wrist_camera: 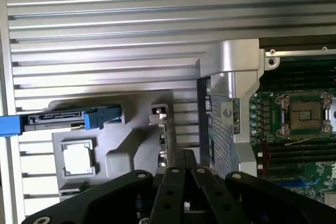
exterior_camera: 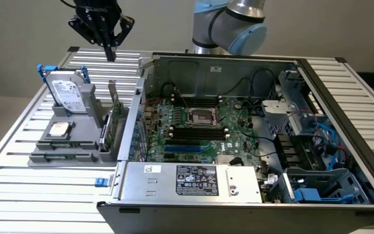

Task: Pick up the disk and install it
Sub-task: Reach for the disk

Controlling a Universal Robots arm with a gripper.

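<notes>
The disk (exterior_camera: 66, 92), a silver-grey drive with a white label in a blue carrier frame, stands upright in a grey holder (exterior_camera: 70, 146) on the slatted table, at the exterior view's left. In the wrist view the disk (wrist_camera: 65, 119) appears edge-on, with blue frame ends on either side. My gripper (exterior_camera: 109, 52) hangs shut and empty above the table, behind and to the right of the disk and well above it. Its black fingers (wrist_camera: 181, 179) are pressed together.
An open computer case (exterior_camera: 252, 63) with its motherboard (exterior_camera: 196, 126) takes up the table's middle and right. The grey holder also carries a small silver CPU chip (exterior_camera: 58, 128) and a green circuit card (exterior_camera: 115, 122) on edge. Blue-fitted drive bays (exterior_camera: 320, 192) sit at the case's front right.
</notes>
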